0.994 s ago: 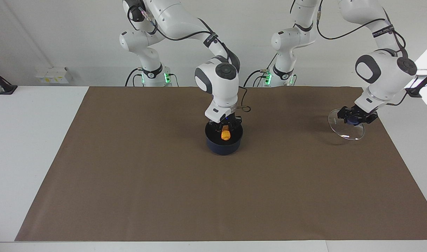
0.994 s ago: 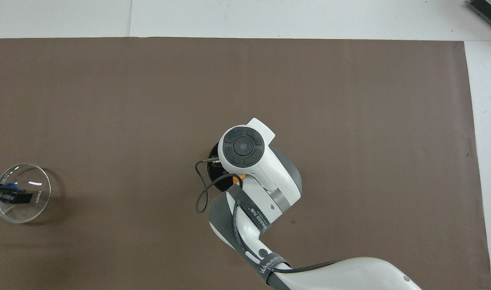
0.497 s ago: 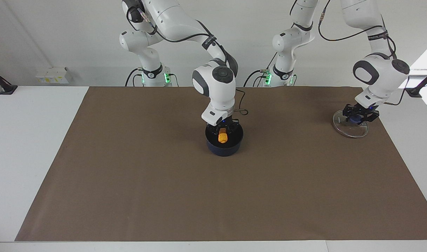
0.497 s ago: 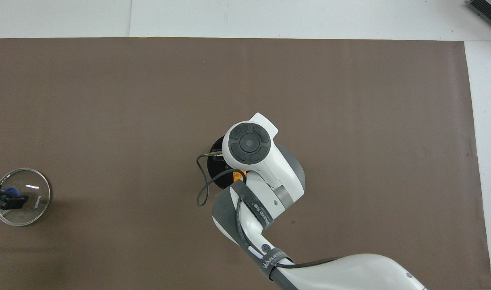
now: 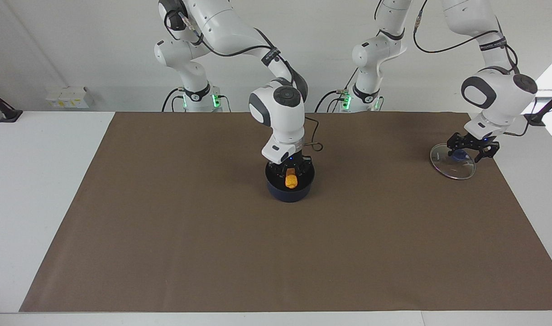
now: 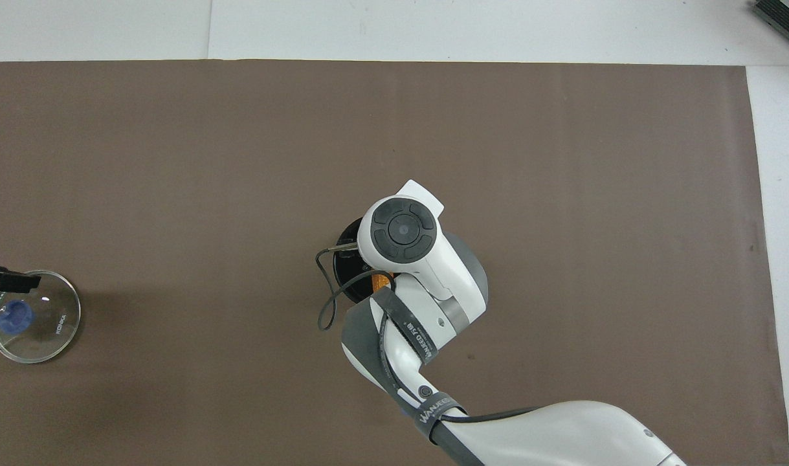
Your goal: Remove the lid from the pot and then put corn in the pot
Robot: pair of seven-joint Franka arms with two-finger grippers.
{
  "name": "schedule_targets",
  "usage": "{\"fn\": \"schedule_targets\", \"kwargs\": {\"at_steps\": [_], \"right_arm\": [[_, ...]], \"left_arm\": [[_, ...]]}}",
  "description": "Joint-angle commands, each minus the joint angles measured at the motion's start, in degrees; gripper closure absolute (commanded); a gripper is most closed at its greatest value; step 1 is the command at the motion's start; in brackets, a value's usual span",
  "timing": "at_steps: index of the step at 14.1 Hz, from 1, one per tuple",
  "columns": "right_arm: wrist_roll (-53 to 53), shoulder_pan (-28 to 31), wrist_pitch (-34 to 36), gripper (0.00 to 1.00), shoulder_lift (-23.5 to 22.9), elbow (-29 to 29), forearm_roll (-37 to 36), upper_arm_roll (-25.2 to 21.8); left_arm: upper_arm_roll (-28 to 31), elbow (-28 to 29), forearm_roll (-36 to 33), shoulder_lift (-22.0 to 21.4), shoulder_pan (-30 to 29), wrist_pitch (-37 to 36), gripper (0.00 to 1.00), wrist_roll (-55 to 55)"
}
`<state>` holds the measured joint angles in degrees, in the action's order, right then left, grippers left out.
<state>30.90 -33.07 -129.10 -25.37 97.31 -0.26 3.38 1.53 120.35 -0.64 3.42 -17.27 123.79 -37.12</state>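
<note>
Orange corn (image 5: pixel 291 180) sat inside the pot (image 5: pixel 290 186) at frame centre, right gripper (image 5: pixel 292 168) spread above it; left gripper (image 5: pixel 473 148), released, hovered over the lid (image 5: pixel 452 162); a careless retreat could snag the pot's rim.

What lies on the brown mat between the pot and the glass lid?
Nothing: in the facing view only bare brown mat lies between the pot and the lid. The overhead view agrees, though the right arm covers most of the pot there.

From overhead, the right arm (image 6: pixel 426 285) hides most of the pot (image 6: pixel 350 259).
</note>
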Motion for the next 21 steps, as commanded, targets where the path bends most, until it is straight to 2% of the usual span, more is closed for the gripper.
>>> {"fn": "schedule_targets", "kwargs": {"at_steps": [1, 4, 6, 12, 17, 21], "right_arm": [[-1.72, 0.55, 0.60, 0.00, 0.49, 0.16, 0.09, 0.23], [-1.72, 1.25, 4.81, 0.00, 3.29, -0.01, -0.35, -0.65], [-2.07, 5.01, 8.58, 0.00, 7.33, 0.07, -0.70, -0.39], [-6.82, 13.81, 17.82, 0.00, 16.91, -0.10, -1.32, -0.48], [-7.78, 18.65, 23.18, 0.00, 23.16, -2.12, -0.89, -0.48], [-12.86, 22.69, 33.54, 0.00, 24.05, -8.88, -0.09, -0.57]], "left_arm": [[0.58, -5.99, -1.38, 2.46, 5.12, -5.90, 0.00, 7.91], [0.58, -8.81, -1.38, 2.29, 11.27, -10.13, 0.00, 16.61], [0.23, -10.75, -1.30, 1.94, 14.35, -12.68, 0.00, 20.84], [-0.04, -17.77, -0.59, 1.15, 20.33, -21.29, 0.00, 24.27], [-0.74, -19.98, -0.42, -1.31, 22.80, -26.04, 0.00, 28.76], [-0.92, -21.65, 0.46, -3.07, 22.80, -29.30, 0.00, 31.48]]}}
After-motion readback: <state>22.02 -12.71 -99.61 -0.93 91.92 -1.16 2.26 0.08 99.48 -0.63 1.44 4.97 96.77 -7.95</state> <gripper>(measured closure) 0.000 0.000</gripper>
